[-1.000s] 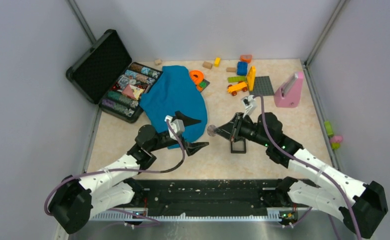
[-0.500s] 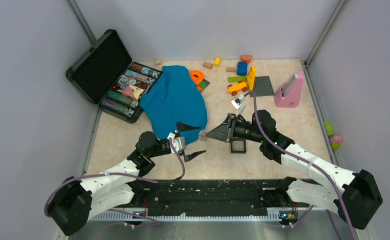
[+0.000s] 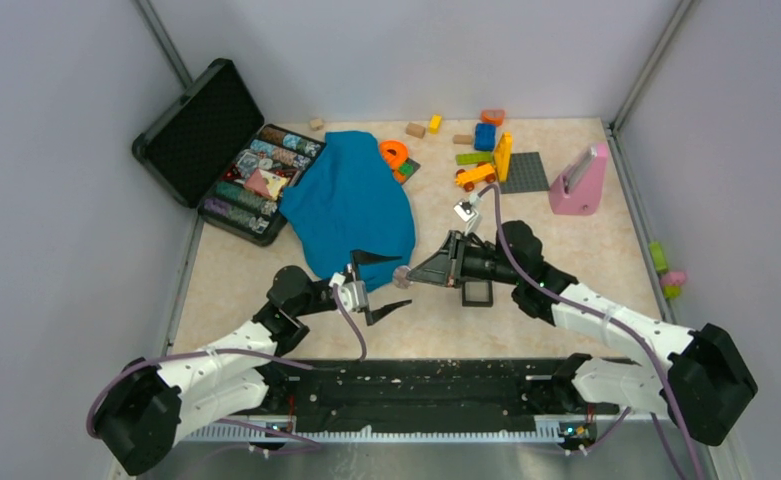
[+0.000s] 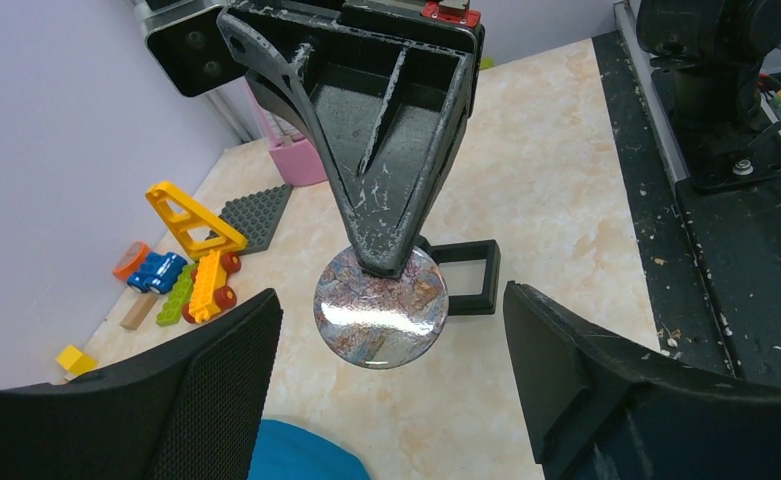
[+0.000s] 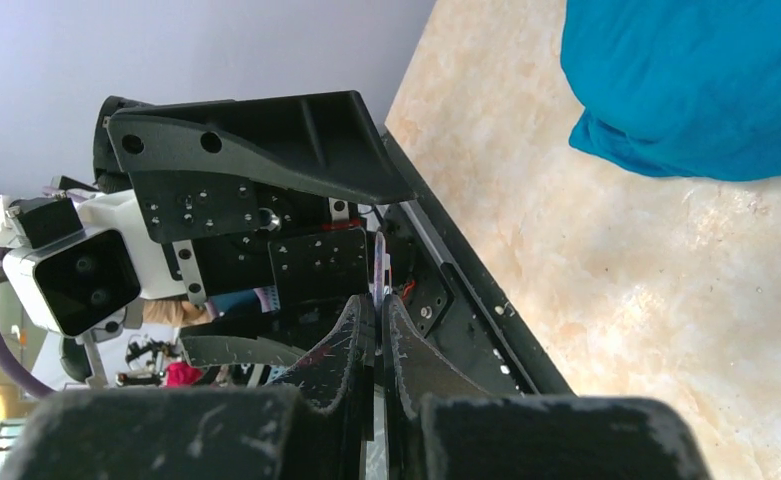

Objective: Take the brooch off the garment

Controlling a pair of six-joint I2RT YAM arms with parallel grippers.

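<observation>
The brooch point(image 3: 402, 272) is a small round glossy disc, mottled grey-pink. My right gripper point(image 3: 413, 275) is shut on its upper edge and holds it above the table, off the blue garment point(image 3: 351, 205). In the left wrist view the brooch point(image 4: 381, 305) hangs from the right gripper's fingers point(image 4: 386, 130). My left gripper point(image 3: 381, 285) is open, one finger on each side of the brooch, not touching it. In the right wrist view the brooch point(image 5: 378, 270) shows edge-on between the shut fingertips point(image 5: 398, 330). The garment's near edge shows there too point(image 5: 686, 80).
A black square frame point(image 3: 477, 292) lies under the right wrist. An open black case point(image 3: 231, 150) with several colourful pieces sits at the far left. Toy bricks point(image 3: 481, 150), a grey baseplate point(image 3: 526, 172) and a pink stand point(image 3: 578, 180) are at the far right.
My right gripper has carried the brooch leftward. My left gripper has moved slightly toward the near edge, and its open fingers now flank the brooch.
</observation>
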